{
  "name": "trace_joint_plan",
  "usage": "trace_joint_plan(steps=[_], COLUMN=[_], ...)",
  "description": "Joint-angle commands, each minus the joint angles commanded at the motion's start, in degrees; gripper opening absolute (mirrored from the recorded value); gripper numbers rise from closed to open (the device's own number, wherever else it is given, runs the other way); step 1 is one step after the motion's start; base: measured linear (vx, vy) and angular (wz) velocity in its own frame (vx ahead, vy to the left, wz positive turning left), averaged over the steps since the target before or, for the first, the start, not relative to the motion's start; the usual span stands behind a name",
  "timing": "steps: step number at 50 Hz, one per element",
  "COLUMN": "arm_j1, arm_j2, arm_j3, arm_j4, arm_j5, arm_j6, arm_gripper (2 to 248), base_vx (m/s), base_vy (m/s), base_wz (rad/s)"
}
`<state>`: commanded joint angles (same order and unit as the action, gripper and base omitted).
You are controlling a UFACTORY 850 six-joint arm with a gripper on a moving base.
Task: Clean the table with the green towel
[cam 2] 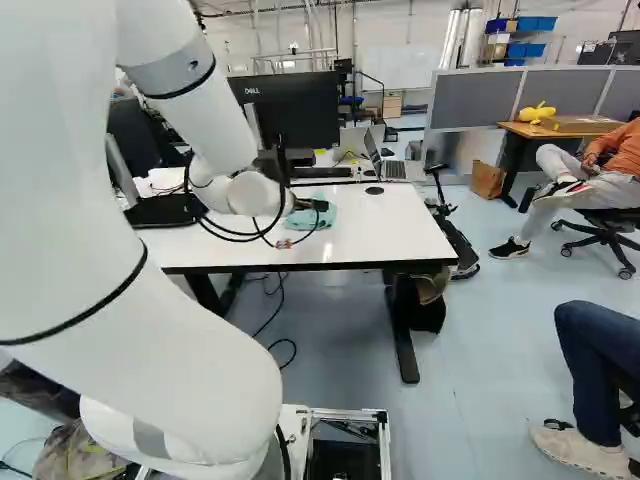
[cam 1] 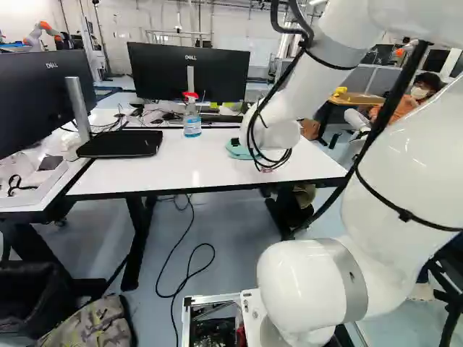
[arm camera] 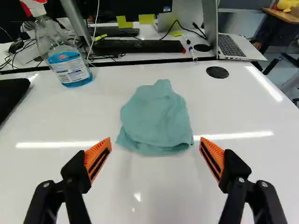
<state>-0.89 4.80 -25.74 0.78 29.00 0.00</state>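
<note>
White table (arm camera: 243, 107), claw (cam 2: 318, 205) spread wide, towel (arm camera: 156, 119) ahead

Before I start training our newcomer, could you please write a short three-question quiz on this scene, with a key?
1. True or false: the pincer is shut on the green towel.
2. What colour is the liquid in the spray bottle: a) red, b) blue, c) green?
3. Fill in: in the left base view, the spray bottle stands to the ____ of the towel.

Key: 1. false; 2. b; 3. left
</note>
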Motion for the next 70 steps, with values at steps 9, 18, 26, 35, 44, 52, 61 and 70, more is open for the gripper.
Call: trace_joint_plan(steps=[9,18,26,35,44,52,61,70], arm_j1=[0.2,0.4,0.5,0.6,0.7,0.8,0.8,0.9], arm_j2=[2.4,4.4,6.0,7.6,8.9,9.8,10.5,11.0], arm_j3=[4.4,8.2,11.2,14.1,16.5,18.1,19.5,20.4], arm_j4=[-0.2,-0.3,-0.4,-0.5,-0.6,-0.7,-0.7,-0.8], arm_j5=[4.4,8.3,11.3,14.3,16.7,18.3,19.7,20.6], arm_j6=[0.0,0.0,0.0,0.0,0.0,0.0,0.0,0.0], arm_gripper=[247,247,247,247,247,247,247,247], base_vx=[0.000,0.000,0.000,0.000,0.000,0.000,0.000,0.000], base_vy=[0.000,0.000,0.000,0.000,0.000,0.000,0.000,0.000], base_wz=[0.000,0.000,0.000,0.000,0.000,0.000,0.000,0.000])
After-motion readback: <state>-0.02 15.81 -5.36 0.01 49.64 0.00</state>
